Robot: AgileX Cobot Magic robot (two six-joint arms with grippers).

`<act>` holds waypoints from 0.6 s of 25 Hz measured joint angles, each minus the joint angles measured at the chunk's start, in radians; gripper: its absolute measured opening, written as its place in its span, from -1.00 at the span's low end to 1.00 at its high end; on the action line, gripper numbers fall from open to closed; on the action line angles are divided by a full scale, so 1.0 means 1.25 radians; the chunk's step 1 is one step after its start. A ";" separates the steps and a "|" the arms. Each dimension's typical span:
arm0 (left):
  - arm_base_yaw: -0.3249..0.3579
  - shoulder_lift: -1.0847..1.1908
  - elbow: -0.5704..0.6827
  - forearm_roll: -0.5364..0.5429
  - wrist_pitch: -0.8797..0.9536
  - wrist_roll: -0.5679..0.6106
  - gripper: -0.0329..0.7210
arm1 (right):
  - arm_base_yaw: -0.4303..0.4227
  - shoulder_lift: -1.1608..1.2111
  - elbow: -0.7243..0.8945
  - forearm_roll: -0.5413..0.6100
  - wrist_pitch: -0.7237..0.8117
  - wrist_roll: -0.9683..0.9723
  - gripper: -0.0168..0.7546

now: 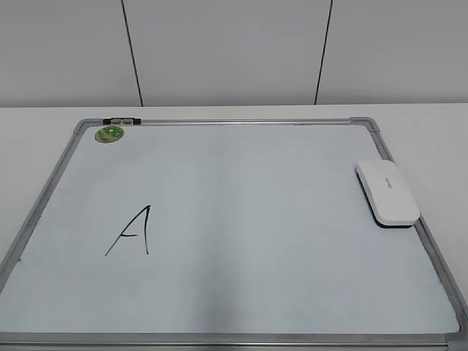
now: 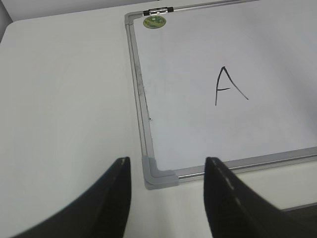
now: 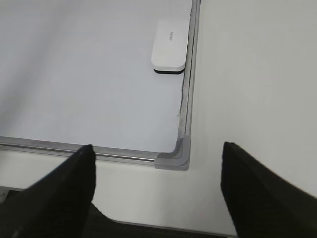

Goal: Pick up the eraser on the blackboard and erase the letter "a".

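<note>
A: Eraser?
B: White rounded block, dark underside, at 3 o'clock on the blackboard, against its frame. Lettering unreadable.
A: Writing?
B: Only an angular "A", 8 o'clock.
A: Grippers?
B: Left gripper half open, right gripper spread wide, empty; tips in view.

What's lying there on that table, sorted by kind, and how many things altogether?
Whiteboard: 1
Eraser: 1
Green round magnet: 1
Hand-drawn letter A: 1
Total: 4
</note>
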 joint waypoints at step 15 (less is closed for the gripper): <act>0.000 0.000 0.000 0.000 0.000 0.000 -0.02 | 0.000 0.000 0.000 -0.010 0.000 0.000 0.56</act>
